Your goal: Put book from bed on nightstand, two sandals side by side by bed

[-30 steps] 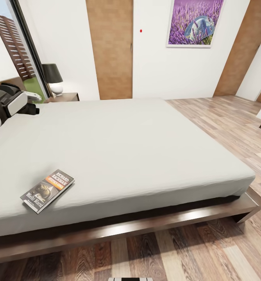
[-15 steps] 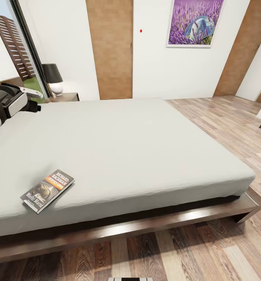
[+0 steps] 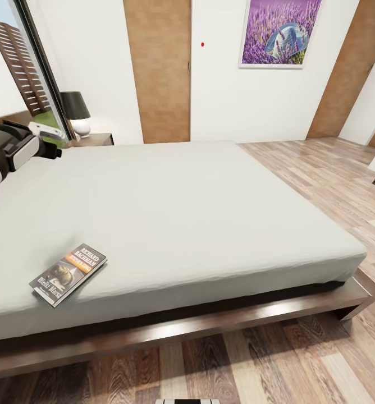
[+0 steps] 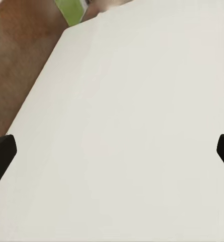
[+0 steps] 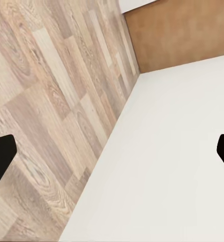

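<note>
Meanwhile left gripper (image 4: 112,151) hangs spread wide, empty, over the bed (image 3: 199,207), its arm (image 3: 16,146) having lifted a little toward the lamp side. Right gripper (image 5: 112,151) is also released. Book (image 3: 68,274), thin glossy paperback, lies flat on matte mattress well apart from the left gripper; reach not started.

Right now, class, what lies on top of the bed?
On the bed lies only the book, flat near its front edge. The left arm hangs over the far left corner, hiding part of the mattress there.
</note>
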{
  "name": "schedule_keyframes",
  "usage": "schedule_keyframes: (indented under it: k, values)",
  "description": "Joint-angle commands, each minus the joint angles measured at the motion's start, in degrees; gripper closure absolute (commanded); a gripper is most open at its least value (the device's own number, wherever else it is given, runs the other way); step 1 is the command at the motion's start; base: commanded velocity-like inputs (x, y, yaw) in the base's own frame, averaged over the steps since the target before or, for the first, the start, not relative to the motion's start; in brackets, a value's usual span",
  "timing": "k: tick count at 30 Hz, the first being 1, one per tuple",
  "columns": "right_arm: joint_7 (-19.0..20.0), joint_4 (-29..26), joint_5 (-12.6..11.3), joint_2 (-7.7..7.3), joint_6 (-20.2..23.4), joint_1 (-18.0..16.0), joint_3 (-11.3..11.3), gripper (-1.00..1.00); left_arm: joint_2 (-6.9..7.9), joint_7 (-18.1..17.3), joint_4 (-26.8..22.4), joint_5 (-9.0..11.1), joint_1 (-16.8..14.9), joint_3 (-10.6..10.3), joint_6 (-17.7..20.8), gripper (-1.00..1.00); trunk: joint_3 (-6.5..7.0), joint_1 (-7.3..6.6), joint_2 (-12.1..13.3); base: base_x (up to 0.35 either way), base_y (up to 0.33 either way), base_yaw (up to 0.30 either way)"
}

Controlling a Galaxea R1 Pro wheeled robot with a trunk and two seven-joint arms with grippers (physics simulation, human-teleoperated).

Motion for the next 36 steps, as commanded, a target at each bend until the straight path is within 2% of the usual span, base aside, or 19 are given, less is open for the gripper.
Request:
schedule_keyframes:
  k: [1, 7, 14, 15, 36]
  values:
    - [0.88, 0.27, 0.61, 0.34, -0.15, -0.06, -0.2, -1.0, 0.24, 0.13, -0.38, 0.28, 0.31, 0.03, 0.01, -1.0, -0.05, -0.01, -0.02, 0.0, 0.0, 0.0]
    - [2.81, 1.56, 0.33, 2.28, -2.06, -0.04, -0.78, -1.0, 0.69, -1.8, -0.85, -1.52, 2.26, 1.95, 1.31, -1.0, -0.05, -0.01, -0.02, 0.0, 0.0, 0.0]
    - [5.07, 1.89, 0.2, 4.54, -4.27, -0.03, -0.88, -1.0, 0.82, -4.05, -1.08, -3.6, 4.54, 2.35, 3.55, -1.0, -0.05, -0.01, -0.02, 0.0, 0.0, 0.0]
    - [81.86, 1.91, 0.19, 6.81, -36.48, -0.03, -0.87, -1.0, 0.83, -38.53, -1.11, -13.96, 7.2, 2.37, 3.78, -1.0, -0.05, -0.01, -0.02, 0.0, 0.0, 0.0]
    - [81.86, 2.01, 0.15, 7.4, -36.5, -0.03, -0.88, -1.0, 0.87, -39.53, -1.05, -13.99, 7.47, 2.45, 4.11, -1.0, -0.05, -0.01, -0.02, 0.0, 0.0, 0.0]
